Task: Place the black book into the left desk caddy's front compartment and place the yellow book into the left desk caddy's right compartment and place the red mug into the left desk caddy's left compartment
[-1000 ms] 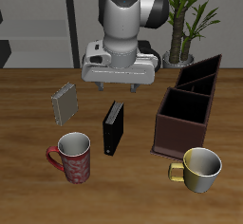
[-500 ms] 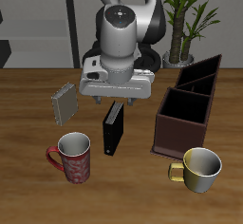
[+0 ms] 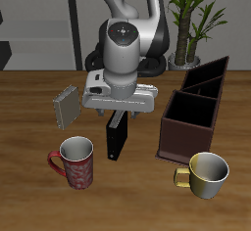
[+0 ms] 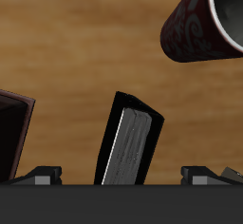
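Exterior view showed the white-and-grey robot arm's end effector [image 3: 119, 115] positioned directly above the thin, plain black hardcover book [image 3: 116, 140], which stood upright on the wooden bench [image 3: 29, 191] near its centre. The fingers straddled the book's upper edge, spread wider than the book; whether they touched it could not be determined. The wrist view confirmed this: the black book [image 4: 129, 142] stood centred between the two finger tips, one of which [image 4: 43, 174] appeared well clear of the cover on either side.

The thin, pale grey-tan book with a dotted edge [image 3: 68, 103] stood tilted at about 10 o'clock from the black book, apart from it. The mottled red mug with a red loop handle and grey interior [image 3: 75, 162] stood at about 8 o'clock from the black book, near the bench's front edge, and appeared in the wrist view as well [image 4: 207, 21]. The dark brown, box-like desk caddy with black inner walls [image 3: 192, 113] stood at about 3 o'clock from the black book, with none of the listed items inside. A shiny yellow-gold mug [image 3: 205, 173] stood just in front of the caddy.
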Robot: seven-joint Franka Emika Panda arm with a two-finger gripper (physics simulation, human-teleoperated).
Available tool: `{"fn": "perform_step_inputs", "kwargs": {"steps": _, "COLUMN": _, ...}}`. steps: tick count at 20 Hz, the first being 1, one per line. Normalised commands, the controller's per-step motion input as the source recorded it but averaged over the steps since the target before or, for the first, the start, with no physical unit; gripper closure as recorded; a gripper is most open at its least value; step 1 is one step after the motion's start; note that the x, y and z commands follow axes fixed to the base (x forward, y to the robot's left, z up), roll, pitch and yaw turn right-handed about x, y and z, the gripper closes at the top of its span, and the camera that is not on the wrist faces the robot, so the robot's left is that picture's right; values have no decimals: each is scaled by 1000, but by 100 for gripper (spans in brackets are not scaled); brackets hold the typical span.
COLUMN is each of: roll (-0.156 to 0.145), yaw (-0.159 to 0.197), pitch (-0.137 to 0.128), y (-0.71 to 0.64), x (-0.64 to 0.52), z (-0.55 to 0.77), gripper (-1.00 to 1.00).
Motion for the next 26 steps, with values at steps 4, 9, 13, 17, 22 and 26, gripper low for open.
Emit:
{"fn": "perform_step_inputs", "kwargs": {"steps": 4, "roll": 3, "yaw": -23, "pitch": 16, "y": -99, "x": -13, "z": -221, "gripper": -100}}
{"fn": "perform_step_inputs", "kwargs": {"steps": 9, "roll": -2, "yaw": -21, "pitch": 29, "y": -91, "x": 8, "z": -202, "gripper": 100}}
{"fn": "perform_step_inputs", "kwargs": {"steps": 13, "roll": 4, "yaw": -7, "pitch": 9, "y": -2, "x": 1, "z": -68, "gripper": 100}}
{"fn": "perform_step_inputs", "kwargs": {"steps": 17, "roll": -3, "yaw": 1, "pitch": -17, "y": -27, "x": -36, "z": 85, "gripper": 100}}
{"fn": "perform_step_inputs", "kwargs": {"steps": 22, "roll": 32, "yaw": 34, "pitch": -66, "y": 185, "x": -183, "z": 353, "gripper": 100}}
{"fn": "perform_step_inputs", "kwargs": {"steps": 26, "roll": 25, "yaw": 17, "pitch": -58, "y": 205, "x": -245, "z": 464, "gripper": 100}}
